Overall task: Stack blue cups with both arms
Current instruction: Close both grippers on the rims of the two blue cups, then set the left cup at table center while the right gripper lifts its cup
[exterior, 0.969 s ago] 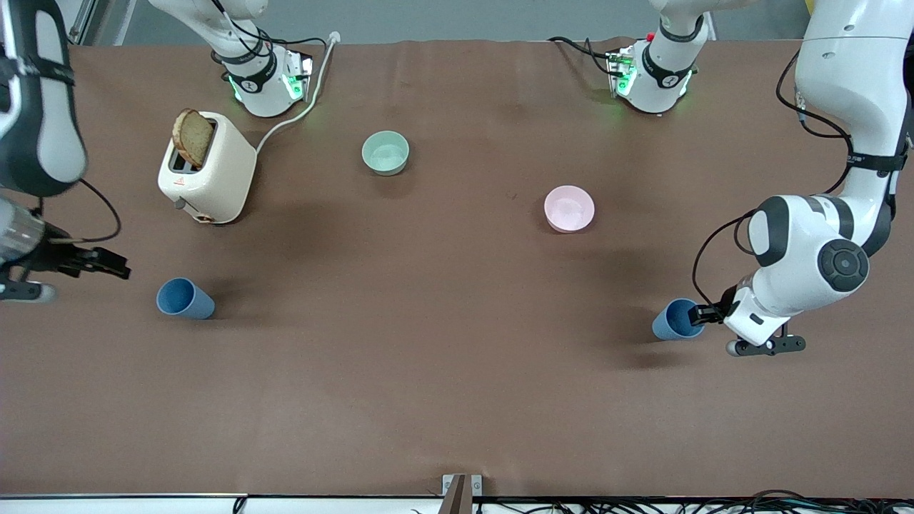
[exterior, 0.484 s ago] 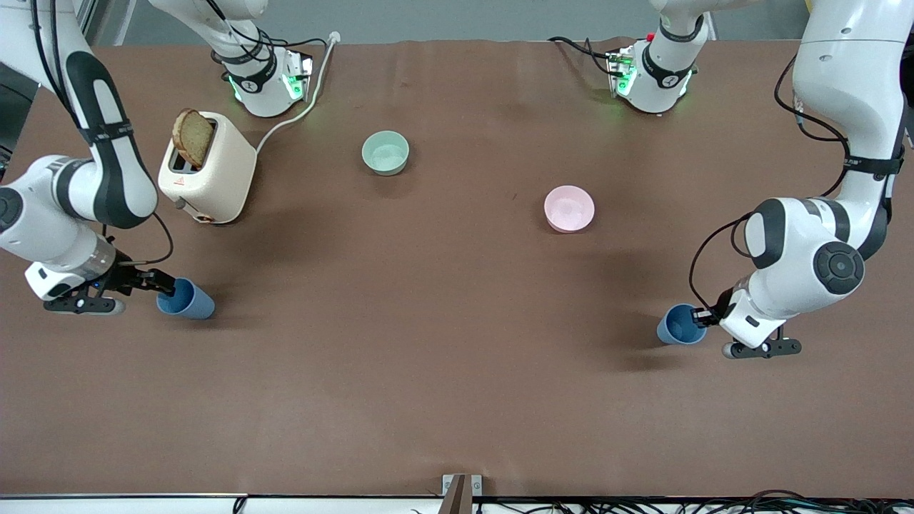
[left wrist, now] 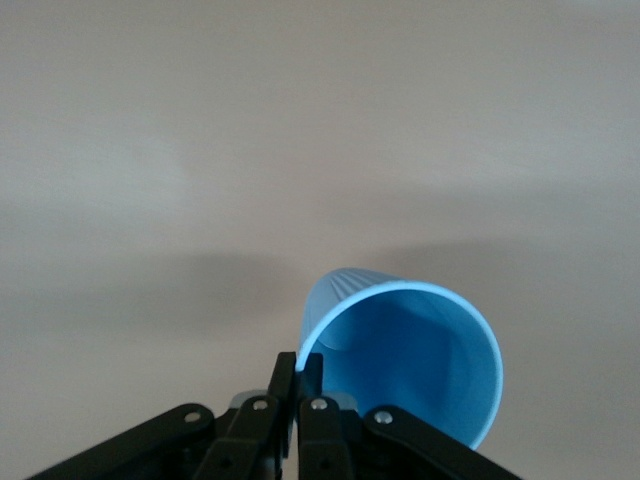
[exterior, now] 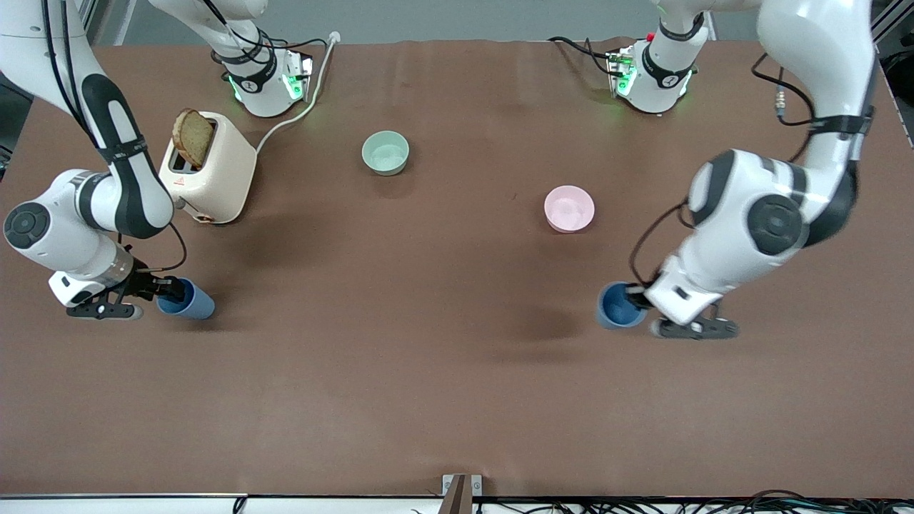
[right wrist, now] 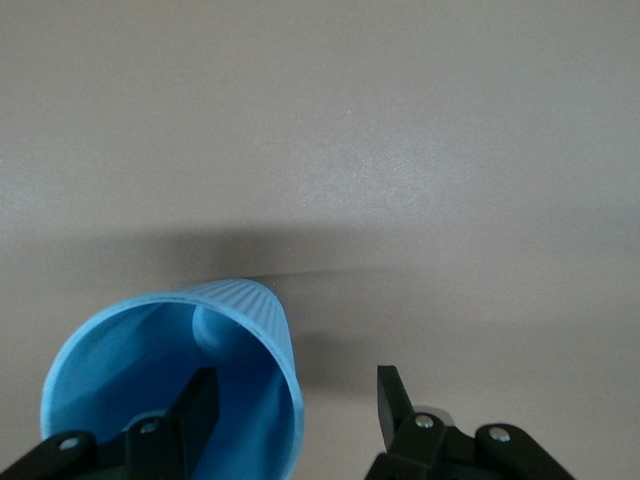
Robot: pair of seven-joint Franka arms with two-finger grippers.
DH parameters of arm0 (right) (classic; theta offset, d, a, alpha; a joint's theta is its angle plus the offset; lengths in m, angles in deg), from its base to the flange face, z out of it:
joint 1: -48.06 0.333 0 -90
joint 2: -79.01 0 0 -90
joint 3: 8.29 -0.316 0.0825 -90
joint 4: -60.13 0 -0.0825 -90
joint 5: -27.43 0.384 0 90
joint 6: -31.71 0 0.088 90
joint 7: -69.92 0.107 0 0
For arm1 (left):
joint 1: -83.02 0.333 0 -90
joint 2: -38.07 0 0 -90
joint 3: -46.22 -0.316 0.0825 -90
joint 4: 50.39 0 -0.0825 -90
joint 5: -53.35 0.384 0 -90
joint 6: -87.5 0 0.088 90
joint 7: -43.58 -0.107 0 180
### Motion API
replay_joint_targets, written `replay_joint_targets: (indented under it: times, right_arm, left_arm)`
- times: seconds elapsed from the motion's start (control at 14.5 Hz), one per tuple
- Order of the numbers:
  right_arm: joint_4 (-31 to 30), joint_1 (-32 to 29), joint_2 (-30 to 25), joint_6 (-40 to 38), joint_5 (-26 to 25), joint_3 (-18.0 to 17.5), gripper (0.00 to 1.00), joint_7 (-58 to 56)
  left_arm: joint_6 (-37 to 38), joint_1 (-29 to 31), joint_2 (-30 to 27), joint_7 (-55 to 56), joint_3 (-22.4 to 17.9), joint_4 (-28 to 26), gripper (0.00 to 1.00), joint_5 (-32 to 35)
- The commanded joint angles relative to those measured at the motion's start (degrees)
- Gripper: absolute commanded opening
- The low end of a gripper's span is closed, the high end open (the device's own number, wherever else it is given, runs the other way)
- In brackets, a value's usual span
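One blue cup hangs tilted above the table toward the left arm's end, its shadow apart from it. My left gripper is shut on its rim; the left wrist view shows the fingers pinching the rim of this cup. The second blue cup stands on the table toward the right arm's end. My right gripper is open at its rim; in the right wrist view one finger is inside the cup and the other outside.
A cream toaster with a bread slice stands farther from the front camera than the second cup. A pale green bowl and a pink bowl sit mid-table. The brown table spreads between the cups.
My left gripper has lifted its cup and carried it toward the table's middle. My right arm has moved down and its open gripper has come to straddle the second cup's rim.
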Motion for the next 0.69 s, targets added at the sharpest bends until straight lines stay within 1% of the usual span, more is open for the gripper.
replay_joint_targets:
  times: [0.0,0.07,0.14,0.21,0.28,0.48,0.55,0.62]
  right_arm:
    - [0.54,-0.1,0.07,0.06,0.52,-0.41,0.39,-0.24]
    - [0.72,-0.19,0.07,-0.03,0.52,-0.41,0.2,-0.24]
    - [0.98,-0.19,0.07,-0.2,0.61,-0.41,0.06,-0.15]
    - [1.42,-0.27,-0.02,-0.38,1.31,-0.41,0.01,-0.15]
    - [1.95,-0.28,-0.02,-0.55,3.06,-0.41,0.0,-0.58]
    - [2.3,-0.1,-0.11,-1.17,3.51,-0.32,0.0,-0.85]
    - [3.09,-0.1,-0.28,-2.91,3.51,-0.32,0.0,-0.85]
    - [4.92,0.07,-0.55,-6.76,3.6,-0.32,0.0,-0.68]
  left_arm:
    - [0.65,-5.72,2.49,9.52,1.65,1.98,0.0,0.53]
    - [0.65,-8.97,3.98,14.53,1.65,3.21,0.0,0.88]
    - [0.47,-12.22,5.56,18.93,1.39,4.26,0.0,1.05]
    - [-0.14,-15.56,7.41,22.8,0.96,5.4,0.0,1.06]
    - [-0.49,-17.33,9.25,25.8,0.86,6.98,0.0,2.01]
    - [-1.98,-21.47,14.0,33.01,0.86,10.24,0.0,5.35]
    - [-3.47,-22.27,15.06,34.25,0.86,10.42,0.0,5.97]
    - [-5.57,-22.45,15.94,35.05,0.86,10.43,0.0,6.24]
